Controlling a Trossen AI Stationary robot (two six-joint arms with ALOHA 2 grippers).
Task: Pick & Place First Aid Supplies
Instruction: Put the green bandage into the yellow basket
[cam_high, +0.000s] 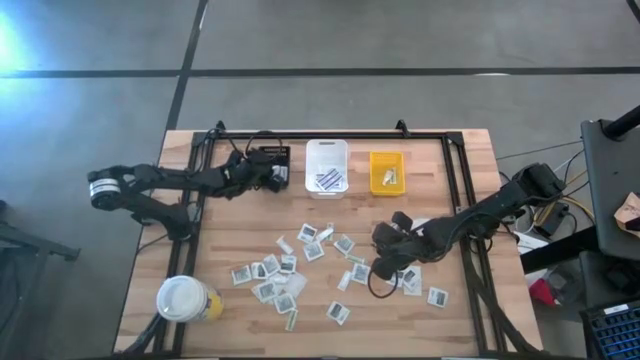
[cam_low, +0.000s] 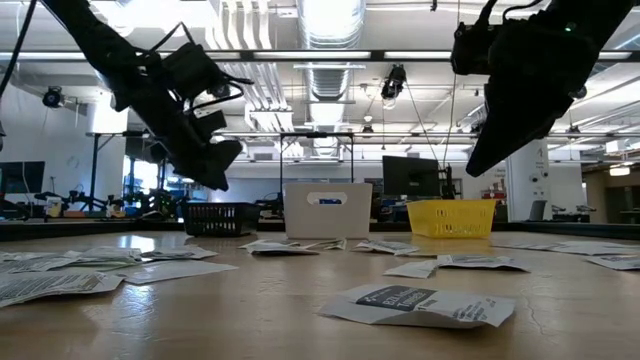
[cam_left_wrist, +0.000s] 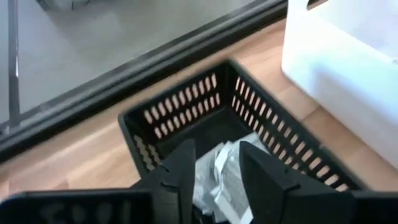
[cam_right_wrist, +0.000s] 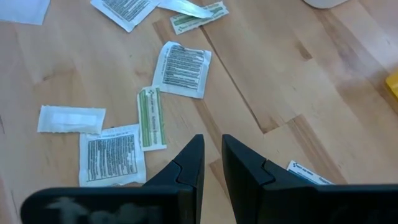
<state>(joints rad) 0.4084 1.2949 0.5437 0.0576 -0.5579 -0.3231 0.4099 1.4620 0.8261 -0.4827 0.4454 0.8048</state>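
Packets (cam_high: 285, 278) between cup (cam_high: 186, 299) and bins (cam_high: 327, 166)

We see three bins (cam_high: 327, 167) in a row at the table's far edge, packets (cam_high: 290, 272) scattered mid-table, cup (cam_high: 183, 299) near-left corner.

Black slatted bin (cam_left_wrist: 249, 118), yellow bin (cam_high: 386, 171)

The high view looks straight down on the whole desk (cam_high: 230, 245), while the low view sits at desk height and faces the room behind. The left wrist view looks closely into the black bin (cam_left_wrist: 249, 118), the right wrist view closely at packets (cam_right_wrist: 183, 68); the high and low views share the white bin (cam_high: 327, 166).
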